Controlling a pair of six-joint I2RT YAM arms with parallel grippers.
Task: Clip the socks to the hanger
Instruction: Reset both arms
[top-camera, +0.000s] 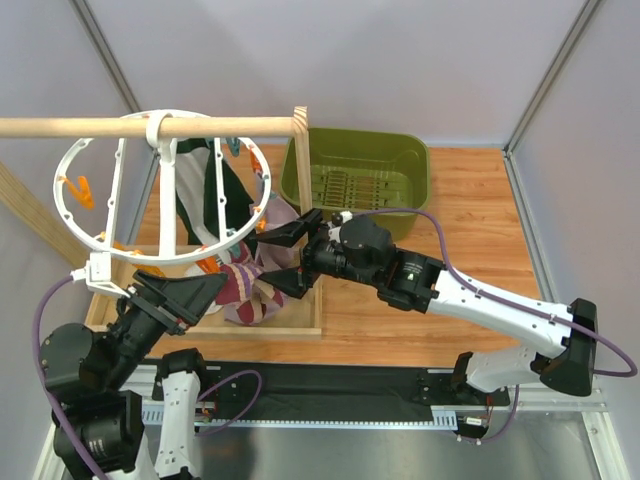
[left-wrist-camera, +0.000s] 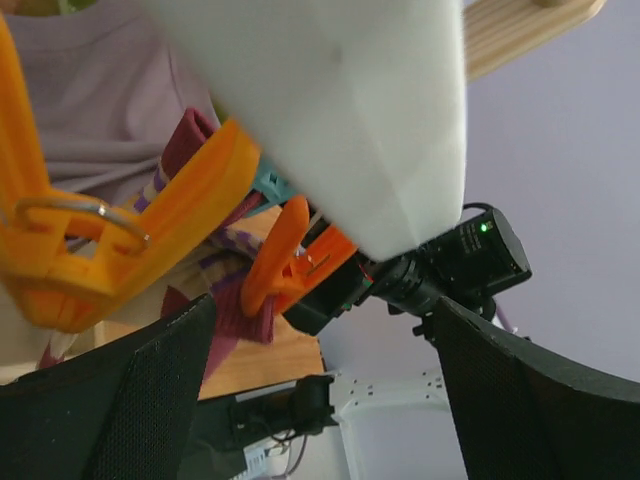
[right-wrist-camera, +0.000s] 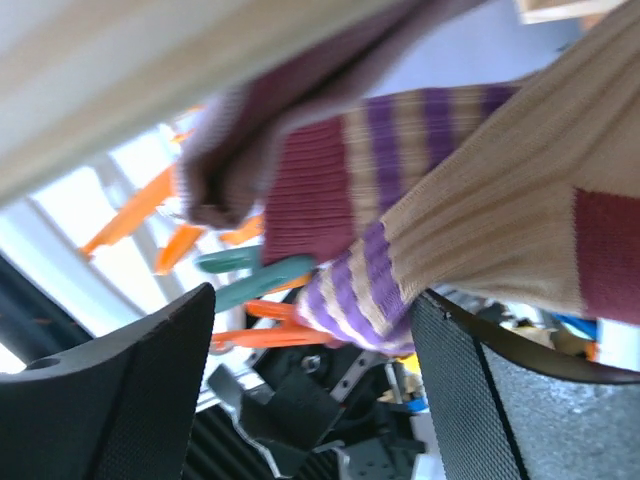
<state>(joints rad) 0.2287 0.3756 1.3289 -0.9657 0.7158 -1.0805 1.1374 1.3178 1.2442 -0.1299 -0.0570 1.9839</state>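
Observation:
The white wheel-shaped hanger (top-camera: 100, 240) hangs from the wooden rod. Striped cream and maroon socks (top-camera: 250, 285) hang bunched at its near right rim, under orange and teal clips. My left gripper (top-camera: 195, 290) is just left of the socks, open, with nothing between its fingers (left-wrist-camera: 322, 320). An orange clip (left-wrist-camera: 290, 265) holding maroon sock fabric (left-wrist-camera: 235, 310) sits just above them. My right gripper (top-camera: 265, 255) is open on the socks' right side. In the right wrist view a striped sock (right-wrist-camera: 480, 200) hangs down between its fingers (right-wrist-camera: 310, 310), close to the right one, with a teal clip (right-wrist-camera: 255, 280) behind.
A wooden rod (top-camera: 150, 127) spans the upper left on a wooden frame (top-camera: 300, 330). A dark green and white garment (top-camera: 210, 190) hangs inside the ring, and a mauve garment (left-wrist-camera: 100, 90) is behind the clips. A green basin (top-camera: 360, 180) stands at the back.

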